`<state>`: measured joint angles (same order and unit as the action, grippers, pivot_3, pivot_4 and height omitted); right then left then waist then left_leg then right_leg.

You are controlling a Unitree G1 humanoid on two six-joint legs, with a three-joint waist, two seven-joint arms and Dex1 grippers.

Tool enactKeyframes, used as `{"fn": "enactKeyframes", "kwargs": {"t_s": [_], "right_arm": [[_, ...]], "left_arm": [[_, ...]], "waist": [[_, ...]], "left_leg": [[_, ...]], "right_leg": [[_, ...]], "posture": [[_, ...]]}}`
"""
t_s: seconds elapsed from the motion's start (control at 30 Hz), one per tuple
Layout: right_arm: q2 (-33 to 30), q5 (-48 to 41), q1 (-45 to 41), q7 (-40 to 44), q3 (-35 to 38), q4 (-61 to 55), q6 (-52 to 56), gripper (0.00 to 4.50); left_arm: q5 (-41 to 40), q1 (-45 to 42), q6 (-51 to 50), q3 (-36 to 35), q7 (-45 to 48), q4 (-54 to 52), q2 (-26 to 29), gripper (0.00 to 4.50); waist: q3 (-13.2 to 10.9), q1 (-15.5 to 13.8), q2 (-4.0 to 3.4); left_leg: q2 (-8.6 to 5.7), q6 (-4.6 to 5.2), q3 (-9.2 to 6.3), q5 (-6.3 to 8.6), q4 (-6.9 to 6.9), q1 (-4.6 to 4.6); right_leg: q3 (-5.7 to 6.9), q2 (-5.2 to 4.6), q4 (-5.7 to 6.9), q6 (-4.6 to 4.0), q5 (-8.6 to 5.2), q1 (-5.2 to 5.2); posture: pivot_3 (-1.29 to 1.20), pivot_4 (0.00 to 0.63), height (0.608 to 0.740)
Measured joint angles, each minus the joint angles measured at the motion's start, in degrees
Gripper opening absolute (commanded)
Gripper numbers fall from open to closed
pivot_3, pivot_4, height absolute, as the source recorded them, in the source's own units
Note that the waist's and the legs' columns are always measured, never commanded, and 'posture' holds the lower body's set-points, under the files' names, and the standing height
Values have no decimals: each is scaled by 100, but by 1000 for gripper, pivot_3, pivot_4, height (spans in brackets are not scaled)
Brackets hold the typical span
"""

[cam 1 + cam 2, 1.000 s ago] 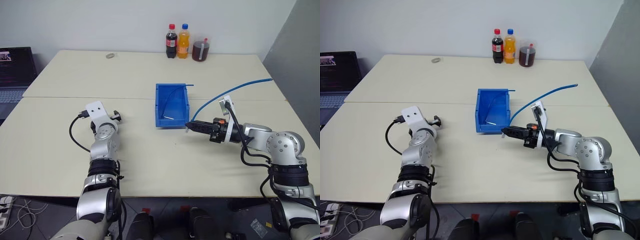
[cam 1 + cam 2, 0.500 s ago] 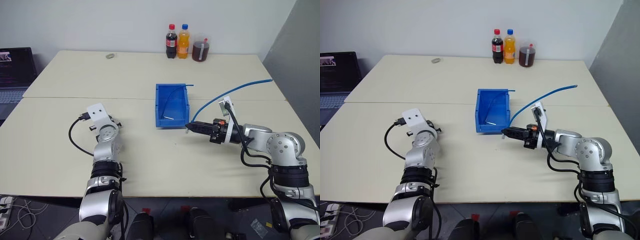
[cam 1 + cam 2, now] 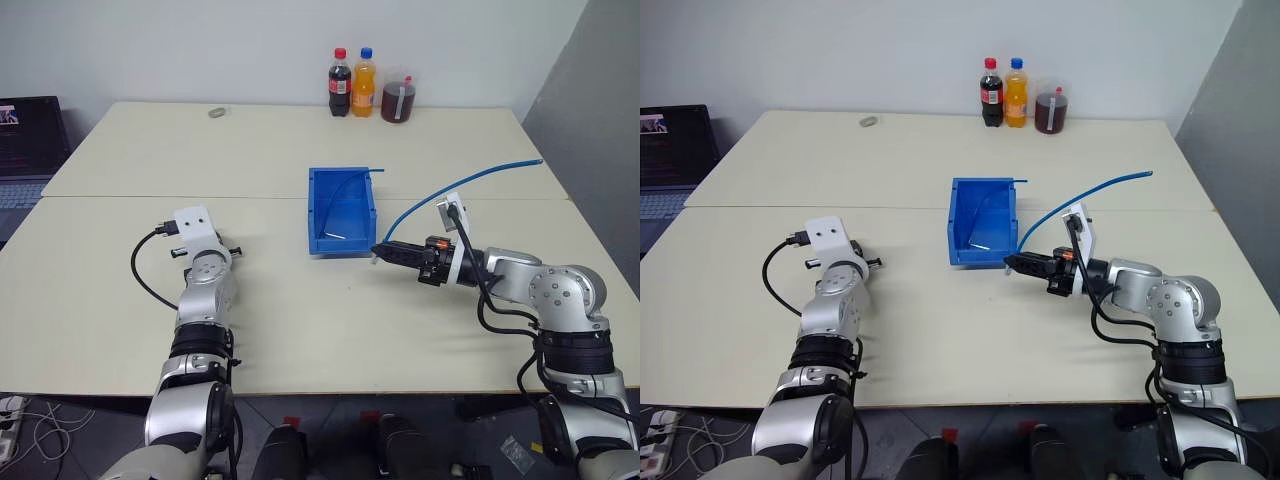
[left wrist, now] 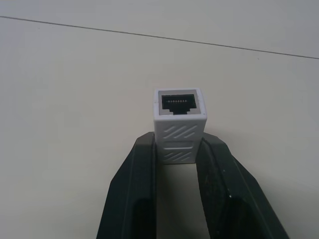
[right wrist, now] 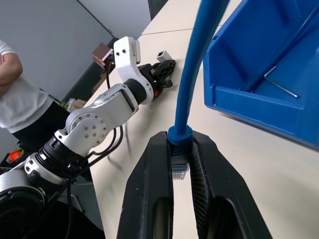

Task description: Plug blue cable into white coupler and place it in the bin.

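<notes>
On the beige table (image 3: 300,330) the two hands sit well apart with the bin (image 3: 342,210) just beyond the right one, so bring them together slowly, lining the plug with the coupler's (image 4: 179,124) open port before you push. Your left gripper (image 4: 176,164) is clamped on the coupler, port facing away from the hand. Your right gripper (image 5: 180,164) pinches the cable (image 5: 192,74) just behind its plug, the cable trailing up and away from the bin.

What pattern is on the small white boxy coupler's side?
Raised diagonal stripes, clearest in the left wrist view.

Silver-grey jointed arms with black ribbed wrist bands, white angular camera block behind the left claw (image 4: 177,164), looping black cables, right claw (image 5: 180,172) with glossy black fingers, orange accent behind it
</notes>
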<state>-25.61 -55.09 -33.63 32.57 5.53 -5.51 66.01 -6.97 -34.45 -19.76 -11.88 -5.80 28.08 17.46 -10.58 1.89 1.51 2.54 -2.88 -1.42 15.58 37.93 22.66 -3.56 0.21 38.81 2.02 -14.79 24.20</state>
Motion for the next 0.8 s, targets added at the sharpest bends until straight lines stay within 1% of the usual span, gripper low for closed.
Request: {"fn": "enactKeyframes", "kwargs": {"t_s": [0.07,0.1,0.13,0.17,0.2,0.23,0.3,0.4,0.43,0.5,0.63,0.7,0.8], "right_arm": [[-96,69,-43,39,-15,-97,-57,200],[-99,101,-83,47,-23,-100,-57,200],[-112,134,-221,99,-45,-105,-70,200],[-110,151,-286,118,-73,-107,-71,200],[-140,203,-439,166,-98,-118,-107,200],[-175,229,-559,237,-140,-152,-163,200],[-336,586,-716,458,-424,-291,-526,200],[-527,1363,-733,891,-1166,-545,-1315,200],[-516,1615,-700,1050,-1458,-601,-1601,200],[-377,1856,-589,1247,-1748,-603,-1929,200],[-365,2518,-473,1567,-2221,-489,-2688,200],[-426,2821,-332,1724,-2363,-422,-3029,200],[-317,3079,-84,1771,-2500,-291,-3250,200]], "left_arm": [[-149,348,-542,451,1158,-704,512,778],[-181,419,-655,552,1401,-855,642,778],[-306,603,-955,844,2181,-1303,1032,778],[-367,707,-1041,961,2487,-1494,1231,778],[-538,920,-1132,1150,3273,-1948,1615,778],[-750,1171,-1082,1275,3983,-2389,1975,778],[-1076,1535,-743,1418,5096,-2964,2252,778],[-1079,1694,-95,1892,6047,-3013,2246,778],[-999,1636,291,2108,6349,-2792,2072,778],[-844,1342,856,2408,6719,-2225,1688,778],[-524,744,1834,2680,7103,-1116,1225,778],[-396,571,2247,2739,7238,-633,1085,778],[-308,426,2724,2747,7501,-199,931,778]], "waist": [[0,7,0],[-1,7,0],[-2,10,0],[-2,15,0],[-3,24,-2],[-5,49,-5],[-6,45,-8],[-7,3,-8],[-7,-17,-8],[-6,-39,-6],[-6,-23,-6],[-6,-18,-6],[-6,-3,-6]], "left_leg": [[1,-1,-1,-1,-1,4],[1,-2,-2,-1,0,5],[2,-2,-2,-1,2,7],[3,-1,-2,-1,0,9],[3,-1,0,-1,-2,6],[7,-1,3,0,-7,10],[6,0,3,0,-8,8],[7,1,-1,0,-5,10],[6,1,-1,0,-1,11],[5,1,-3,0,6,16],[4,1,2,0,11,16],[5,3,0,1,9,16],[6,3,0,1,6,16]], "right_leg": [[1,0,2,-1,0,5],[2,0,2,0,0,6],[3,1,3,-1,0,9],[3,2,2,-1,-1,12],[0,2,3,-2,-1,12],[-1,3,-3,-5,-3,18],[2,1,-2,-11,-7,16],[9,2,-3,-12,-9,16],[9,2,-2,-7,-12,15],[12,2,-4,-3,-11,13],[5,3,-6,-5,-4,14],[6,5,-7,-6,-4,14],[5,6,-5,-9,-5,16]], "posture": [[0,150,740],[0,150,740],[0,150,740],[0,150,740],[0,150,740],[0,150,740],[0,150,740],[0,150,740],[0,150,740],[0,150,740],[0,150,740],[0,150,740],[0,150,740]]}}
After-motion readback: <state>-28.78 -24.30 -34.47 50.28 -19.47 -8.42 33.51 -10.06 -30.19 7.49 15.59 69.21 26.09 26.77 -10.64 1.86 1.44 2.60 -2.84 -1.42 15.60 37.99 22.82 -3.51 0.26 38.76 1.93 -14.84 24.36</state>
